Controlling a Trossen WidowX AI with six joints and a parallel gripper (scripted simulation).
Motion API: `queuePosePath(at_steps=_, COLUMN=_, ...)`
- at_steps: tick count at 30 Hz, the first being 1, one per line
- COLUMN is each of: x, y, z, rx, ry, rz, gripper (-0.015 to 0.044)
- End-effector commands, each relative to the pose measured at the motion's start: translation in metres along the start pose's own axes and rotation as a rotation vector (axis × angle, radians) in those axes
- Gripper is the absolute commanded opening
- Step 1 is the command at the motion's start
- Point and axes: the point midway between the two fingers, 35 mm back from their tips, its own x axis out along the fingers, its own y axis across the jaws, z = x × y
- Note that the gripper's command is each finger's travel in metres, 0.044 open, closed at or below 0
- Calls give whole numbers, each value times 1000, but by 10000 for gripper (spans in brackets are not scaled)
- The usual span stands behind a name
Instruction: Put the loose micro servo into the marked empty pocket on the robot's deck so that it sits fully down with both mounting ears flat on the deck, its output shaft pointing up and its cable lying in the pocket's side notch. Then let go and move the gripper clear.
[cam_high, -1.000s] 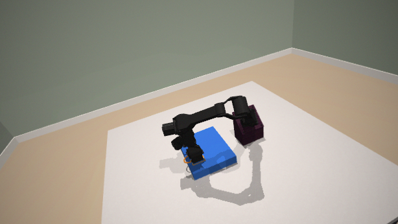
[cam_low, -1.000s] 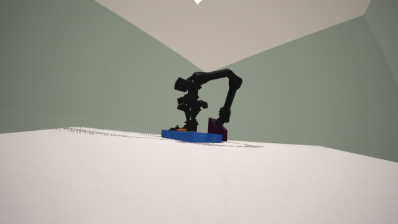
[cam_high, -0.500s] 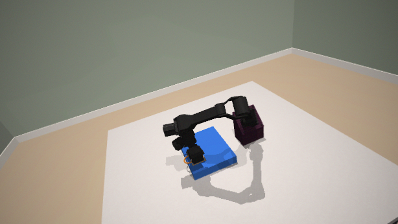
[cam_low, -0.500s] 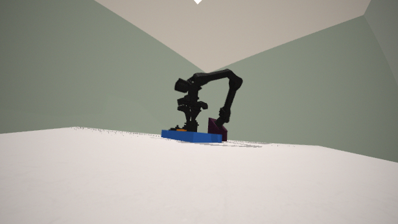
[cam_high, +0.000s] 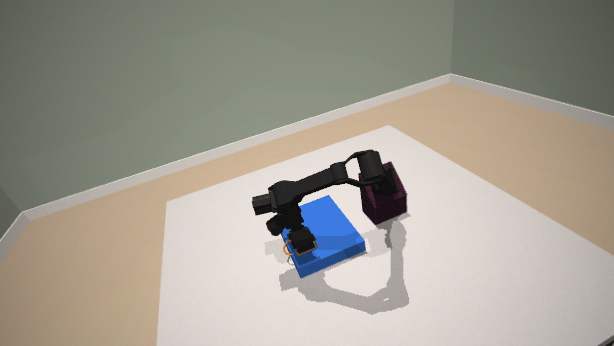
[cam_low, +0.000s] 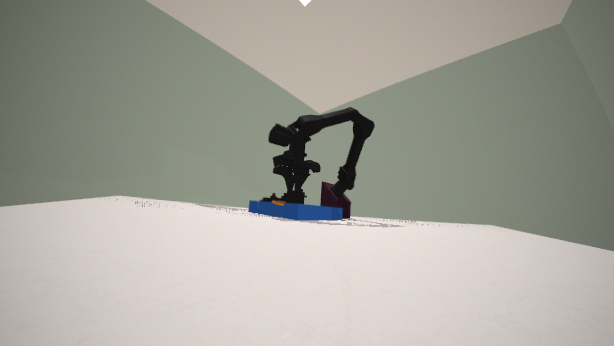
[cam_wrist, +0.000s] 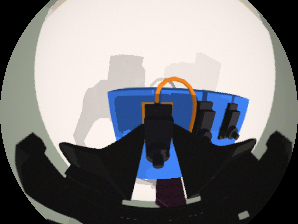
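The black pincer is clamped on the dark, boxy micro servo — this one is over the orange-outlined pocket of the smooth blue deck, its orange cable curving round.

Can't make out pocket floor, servo covers it in wrist view. Ears too small for us to judge. Top view: gripper blocks servo from us.
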Motion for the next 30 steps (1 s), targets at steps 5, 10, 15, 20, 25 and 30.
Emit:
queuePosePath(at_steps=5, x=7, y=-1, z=-1, rx=8, ry=-2, rz=4, gripper=0)
queuePosePath(at_steps=10, x=12, y=-1, z=-1, rx=8, ry=-2, rz=5, gripper=0)
queuePosePath(at_steps=15, x=17, y=0, z=-1, rx=8, ry=-2, rz=5, gripper=0)
queuePosePath(at_steps=20, x=22, y=0, z=-1, rx=8, ry=-2, rz=5, gripper=0)
queuePosePath(at_steps=25, x=27, y=0, z=-1, rx=8, ry=-2, rz=5, gripper=0)
queuePosePath(at_steps=30, x=26, y=0, z=0, rx=8, ry=-2, rz=5, gripper=79)
